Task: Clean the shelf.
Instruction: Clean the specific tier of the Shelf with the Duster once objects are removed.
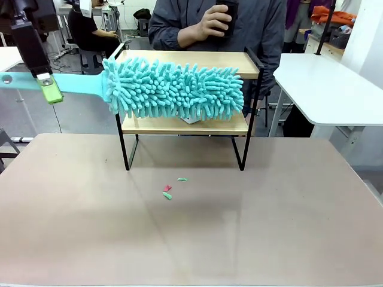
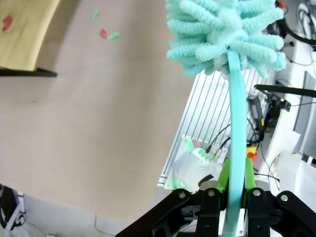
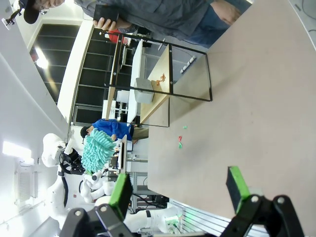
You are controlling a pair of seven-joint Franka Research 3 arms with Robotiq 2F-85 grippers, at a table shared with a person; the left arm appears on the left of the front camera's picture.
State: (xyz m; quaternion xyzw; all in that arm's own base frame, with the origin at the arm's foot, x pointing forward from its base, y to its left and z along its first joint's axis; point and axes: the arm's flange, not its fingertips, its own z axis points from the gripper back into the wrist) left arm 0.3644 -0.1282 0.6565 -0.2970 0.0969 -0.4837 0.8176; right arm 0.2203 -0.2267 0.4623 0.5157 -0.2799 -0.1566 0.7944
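While the left gripper (image 2: 236,174) pinches the handle of the teal duster (image 1: 173,89) in front of the shelf (image 1: 197,58), the right gripper (image 3: 178,186) stands spread wide

The duster (image 1: 176,89) I carry has a fluffy teal cloth head and a smooth plastic handle (image 1: 78,84); the shelf (image 1: 185,60) pairs matt pale wood with thin black metal; the table (image 1: 239,227) looks matt.

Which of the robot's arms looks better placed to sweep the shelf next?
Left, probably: the left gripper is shut on the handle of the duster, whose fluffy head hangs in front of the shelf. The right gripper is open, empty and farther back.
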